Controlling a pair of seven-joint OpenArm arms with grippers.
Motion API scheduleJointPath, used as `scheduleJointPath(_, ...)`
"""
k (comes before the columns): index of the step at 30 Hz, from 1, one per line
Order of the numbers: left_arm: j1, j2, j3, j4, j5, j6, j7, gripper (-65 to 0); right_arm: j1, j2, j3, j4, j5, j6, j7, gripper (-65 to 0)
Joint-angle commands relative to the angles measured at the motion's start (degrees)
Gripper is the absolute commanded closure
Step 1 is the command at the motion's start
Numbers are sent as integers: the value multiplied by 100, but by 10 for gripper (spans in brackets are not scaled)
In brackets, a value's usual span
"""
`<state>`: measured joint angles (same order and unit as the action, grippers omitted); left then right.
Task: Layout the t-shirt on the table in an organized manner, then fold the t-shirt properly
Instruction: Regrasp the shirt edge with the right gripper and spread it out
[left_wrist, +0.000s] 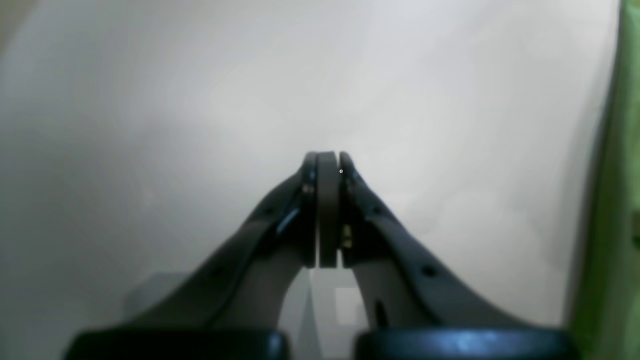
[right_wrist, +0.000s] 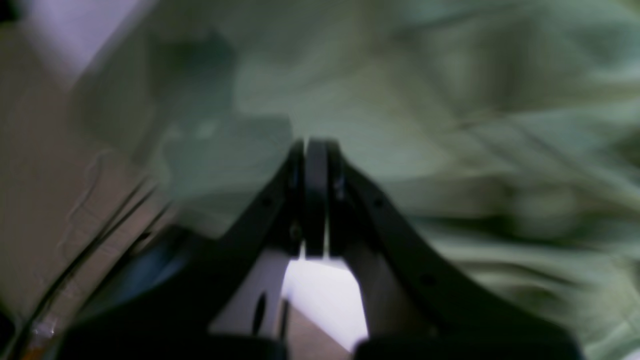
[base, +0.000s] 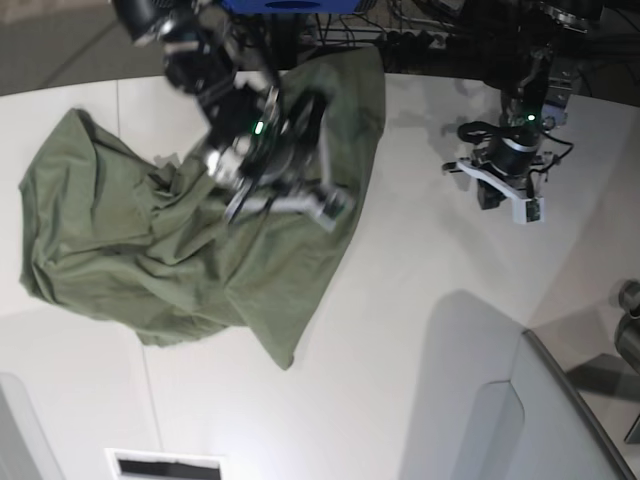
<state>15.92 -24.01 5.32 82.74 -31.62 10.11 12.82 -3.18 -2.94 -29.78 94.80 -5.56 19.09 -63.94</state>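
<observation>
The olive-green t-shirt (base: 150, 250) lies crumpled on the left half of the white table (base: 420, 280), with one part reaching up to the far edge. My right gripper (base: 243, 200) hovers over the shirt's middle. Its wrist view is blurred and shows the right gripper (right_wrist: 315, 145) shut, pads together with a thin pinch of cloth between them, and green folds of the t-shirt (right_wrist: 450, 125) just beyond. My left gripper (base: 497, 190) stands over bare table to the right of the shirt. In its own view the left gripper (left_wrist: 328, 157) is shut on nothing, with a strip of t-shirt (left_wrist: 617, 200) at the right edge.
A grey bin (base: 560, 410) sits at the table's lower right corner. A white panel with a dark slot (base: 165, 465) lies at the front left edge. Cables (base: 430, 30) run behind the far edge. A thin seam (base: 118, 100) crosses the tabletop on the left.
</observation>
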Motion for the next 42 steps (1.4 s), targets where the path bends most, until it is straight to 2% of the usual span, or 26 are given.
scheduleJointPath(1, -23, -83, -36, 73, 19, -4, -126, 0, 287, -9, 152, -78, -46, -23, 51, 0)
scheduleJointPath(5, 100, -91, -44, 108, 19, -4, -126, 0, 1465, -44, 415, -1274, -46, -23, 148, 0)
scheduleJointPath(9, 109, -74, 26, 108, 19, -4, -126, 0, 2221, -62, 741, -2795, -46, -23, 1045, 0)
scheduleJointPath(13, 188, -65, 17, 108, 19, -4, -126, 0, 2758, 17, 1268, -4289, -46, -243, 1687, 0)
scheduleJointPath(17, 276, -91, -44, 108, 19, -4, -126, 0, 2933, 457, 1681, -5265, -46, -270, 2363, 0)
scheduleJointPath(21, 311, -91, -53, 100, 19, -4, -126, 0, 3197, 958, 1884, -5757, -46, -349, 2961, 0)
scheduleJointPath(22, 311, -91, -53, 100, 19, -4, -126, 0, 3320, 1054, 1963, -5889, -46, -525, 3076, 0)
scheduleJointPath(25, 311, -91, -27, 100, 19, -4, -126, 0, 3628, 1309, 2244, -6171, -46, -1430, 3559, 0)
scheduleJointPath(27, 311, -91, 8, 100, 19, -4, -126, 0, 3707, 1459, 2235, -6188, -46, -1799, 3796, 0)
scheduleJointPath(29, 311, -65, 17, 100, 19, -4, -126, 0, 3751, 1503, 2244, -6171, -46, -1993, 3999, 0)
scheduleJointPath(31, 320, -65, 17, 100, 19, -4, -126, 0, 3733, 1503, 2279, -5942, -46, -2002, 4183, 0)
scheduleJointPath(33, 320, -56, 17, 100, 19, -4, -126, 0, 3575, 1503, 2244, -5415, -46, -2002, 4122, 0)
scheduleJointPath(38, 320, -56, 17, 65, 19, -4, -126, 0, 2845, 1345, 2209, -3454, -37, -1922, 3120, 0)
scheduleJointPath(42, 311, -56, 17, 82, 19, -4, -126, 0, 2511, 1063, 1743, -2795, -28, -1210, 2574, 0)
